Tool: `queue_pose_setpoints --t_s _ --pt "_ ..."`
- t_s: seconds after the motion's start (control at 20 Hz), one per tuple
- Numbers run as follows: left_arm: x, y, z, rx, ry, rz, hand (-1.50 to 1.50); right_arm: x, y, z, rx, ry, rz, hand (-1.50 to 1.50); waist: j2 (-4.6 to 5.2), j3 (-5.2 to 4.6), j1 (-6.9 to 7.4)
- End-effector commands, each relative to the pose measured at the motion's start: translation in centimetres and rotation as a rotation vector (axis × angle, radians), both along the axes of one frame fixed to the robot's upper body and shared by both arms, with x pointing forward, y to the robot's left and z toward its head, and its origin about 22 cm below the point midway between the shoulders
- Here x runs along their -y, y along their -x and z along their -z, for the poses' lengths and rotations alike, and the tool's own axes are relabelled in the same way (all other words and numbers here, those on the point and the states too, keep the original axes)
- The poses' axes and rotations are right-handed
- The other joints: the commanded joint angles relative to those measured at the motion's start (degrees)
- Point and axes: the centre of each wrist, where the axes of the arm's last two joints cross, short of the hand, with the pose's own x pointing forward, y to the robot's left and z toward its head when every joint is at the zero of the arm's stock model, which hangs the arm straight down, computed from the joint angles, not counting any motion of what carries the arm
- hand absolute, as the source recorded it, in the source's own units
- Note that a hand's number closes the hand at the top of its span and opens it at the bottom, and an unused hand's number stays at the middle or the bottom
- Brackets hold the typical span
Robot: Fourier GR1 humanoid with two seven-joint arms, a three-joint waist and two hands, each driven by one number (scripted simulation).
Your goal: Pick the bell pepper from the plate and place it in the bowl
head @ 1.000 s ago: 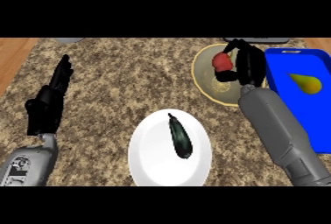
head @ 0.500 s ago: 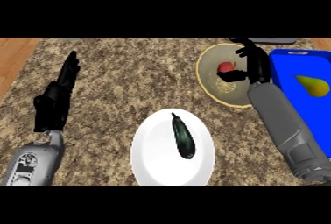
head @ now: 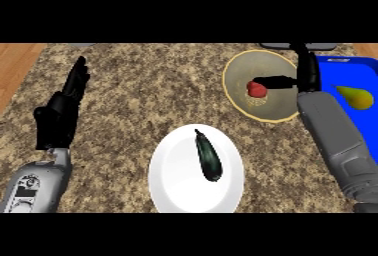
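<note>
1. Right hand [head: 306,67]: fingers stretched out, not wrapped round anything. One dark finger [head: 279,80] lies level, and its tip meets the upper right side of the bell pepper. No finger shows on the pepper's far side.
2. Bell pepper [head: 256,89]: one, red. It sits inside the bowl, near the middle of its floor and slightly left of centre.
3. Bowl [head: 240,70]: one, tan with a yellow rim, at the counter's far right. The right forearm crosses its right edge.
4. Task state, as a judgement: the pepper rests in the bowl, so the placing looks done or nearly so. What is left is for the hand to draw clear.
5. Plate [head: 170,175]: one, white, near the front centre and well apart from the bowl. It carries one long dark green vegetable [head: 209,156] and no pepper.
6. Blue tray [head: 332,67]: one, just beside the bowl on the right. It holds one yellow pear [head: 356,97].
7. Left hand [head: 63,107]: fingers straight and together, holding nothing. It rests at the view's left, away from every dish.
8. Hands counted: two.
</note>
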Motion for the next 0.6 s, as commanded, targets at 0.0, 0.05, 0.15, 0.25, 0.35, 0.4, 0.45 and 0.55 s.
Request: queue_pose_setpoints --t_s 0.0,0.05,0.15,0.25,0.35,0.4,0.45,0.55 --pt "-1.4 -0.4 1.1 -0.005 0.005 -0.024 0.00 3.8 0.7 0.2 0.025 -0.094 -0.013 -1.50 -0.21 -0.07 -1.12" --pt "-1.7 0.7 1.6 -0.026 -0.005 -0.015 0.00 4.0 0.5 -0.1 0.023 -0.131 0.006 -1.50 -0.15 -0.05 -0.41" --pt "-0.5 1.2 0.5 -0.009 0.009 -0.026 0.00 6.0 1.3 0.2 0.000 -0.150 -0.036 -1.50 -0.74 -0.08 -1.49" --pt "-0.6 2.3 1.4 -0.012 -0.009 -0.048 0.00 7.6 1.9 0.3 0.020 -0.188 -0.050 -1.50 -0.87 -0.09 -1.61" --pt "-3.8 1.7 -0.2 -0.017 -0.004 -0.050 0.00 8.6 2.8 0.9 0.011 -0.220 -0.079 -1.50 -1.27 -0.16 -2.66" --pt "-1.4 1.5 1.9 -0.030 -0.011 -0.038 0.00 10.9 3.3 0.2 0.048 -0.249 -0.104 -1.50 -0.92 -0.11 -2.42" --pt "-1.2 1.5 2.2 -0.036 0.006 -0.052 0.00 10.0 3.8 1.8 0.047 -0.272 -0.107 -1.50 -1.04 -0.13 -2.60" --pt "-2.7 1.0 2.1 -0.024 -0.003 -0.066 0.00 11.1 5.1 2.6 0.029 -0.290 -0.169 -1.50 -1.39 -0.20 -3.59"
